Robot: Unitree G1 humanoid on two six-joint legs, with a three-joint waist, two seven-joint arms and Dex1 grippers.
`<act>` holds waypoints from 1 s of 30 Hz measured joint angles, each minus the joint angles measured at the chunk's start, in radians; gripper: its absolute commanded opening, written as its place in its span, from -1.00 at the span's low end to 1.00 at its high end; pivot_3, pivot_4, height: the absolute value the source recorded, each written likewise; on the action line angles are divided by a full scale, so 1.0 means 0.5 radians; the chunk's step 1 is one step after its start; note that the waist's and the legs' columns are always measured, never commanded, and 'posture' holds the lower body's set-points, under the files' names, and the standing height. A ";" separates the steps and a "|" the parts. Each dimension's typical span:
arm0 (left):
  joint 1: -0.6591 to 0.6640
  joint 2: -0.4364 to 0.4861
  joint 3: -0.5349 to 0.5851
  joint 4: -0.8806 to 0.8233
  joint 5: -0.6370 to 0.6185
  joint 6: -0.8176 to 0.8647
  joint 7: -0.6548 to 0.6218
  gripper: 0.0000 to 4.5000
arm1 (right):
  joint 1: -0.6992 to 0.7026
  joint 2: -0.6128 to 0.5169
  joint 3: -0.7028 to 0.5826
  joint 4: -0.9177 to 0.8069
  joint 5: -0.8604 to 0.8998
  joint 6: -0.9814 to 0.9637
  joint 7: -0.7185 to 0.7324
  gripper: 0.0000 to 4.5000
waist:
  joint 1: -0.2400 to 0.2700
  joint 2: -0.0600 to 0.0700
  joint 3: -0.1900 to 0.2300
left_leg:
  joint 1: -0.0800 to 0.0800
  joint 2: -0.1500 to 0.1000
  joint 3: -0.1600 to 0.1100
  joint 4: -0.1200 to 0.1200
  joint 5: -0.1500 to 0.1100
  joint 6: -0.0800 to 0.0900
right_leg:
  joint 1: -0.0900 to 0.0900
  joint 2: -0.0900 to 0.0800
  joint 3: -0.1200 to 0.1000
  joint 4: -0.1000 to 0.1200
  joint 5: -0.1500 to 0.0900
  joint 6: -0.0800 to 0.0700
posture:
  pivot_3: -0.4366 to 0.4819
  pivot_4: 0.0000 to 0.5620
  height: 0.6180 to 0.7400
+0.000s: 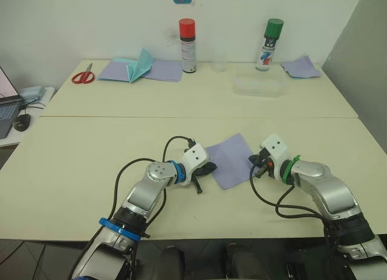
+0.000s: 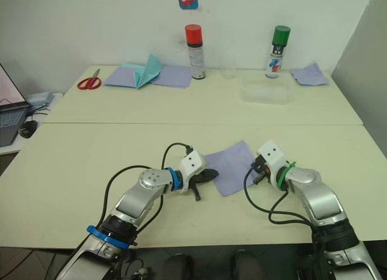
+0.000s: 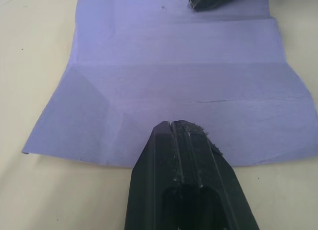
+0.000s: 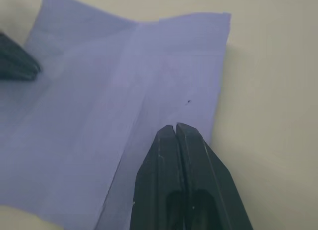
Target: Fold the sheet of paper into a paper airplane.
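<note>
The sheet of paper [image 1: 231, 159] lies flat on the near part of the table [image 1: 91, 147], between the two grippers, unfolded but marked with crease lines. The left gripper [image 3: 171, 124] rests at the sheet's left edge with its jaws pressed together, tips over the paper margin; no paper is visibly pinched between them. The right gripper [image 4: 176, 126] is moving at the sheet's right edge, jaws likewise pressed together, tips lying over the paper near its border. Each wrist view shows the opposite gripper's black tip at the far side of the sheet.

Farther back stands a clear plastic container [image 1: 259, 86]. Along the far edge, from left: red-handled scissors [image 1: 83, 76], a teal paper plane [image 1: 140, 65] on wider lavender sheets [image 1: 163, 70], a red-capped spray can [image 1: 188, 45], a clear cup [image 1: 219, 62], a green-capped spray can [image 1: 269, 44] and a rumpled lavender scrap [image 1: 300, 67].
</note>
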 measured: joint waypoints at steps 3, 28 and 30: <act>0.000 0.002 0.001 0.006 0.000 -0.013 -0.005 -1.00 | -0.130 0.005 -0.033 0.083 0.034 -0.034 0.037 -0.57 | -0.001 0.000 0.000 | 0.000 0.000 0.000 0.000 0.000 0.000 | 0.000 0.000 0.000 0.000 0.000 0.000 | -0.05 -0.47 1.00; 0.010 0.037 0.033 0.001 -0.001 -0.050 -0.069 -1.00 | -0.710 0.267 0.000 1.169 0.040 -0.112 0.386 -0.54 | -0.004 0.001 0.001 | 0.000 0.002 0.002 -0.004 0.000 0.000 | -0.002 0.004 0.001 0.001 0.000 -0.001 | -0.05 -0.47 1.00; 0.014 0.037 0.040 -0.002 -0.001 -0.050 -0.069 -1.00 | -0.709 0.271 -0.006 1.165 0.042 -0.065 0.386 -0.87 | -0.003 0.001 0.001 | 0.000 0.002 0.001 -0.003 0.000 0.000 | -0.002 0.004 0.001 0.002 0.000 -0.001 | -0.05 -0.47 1.00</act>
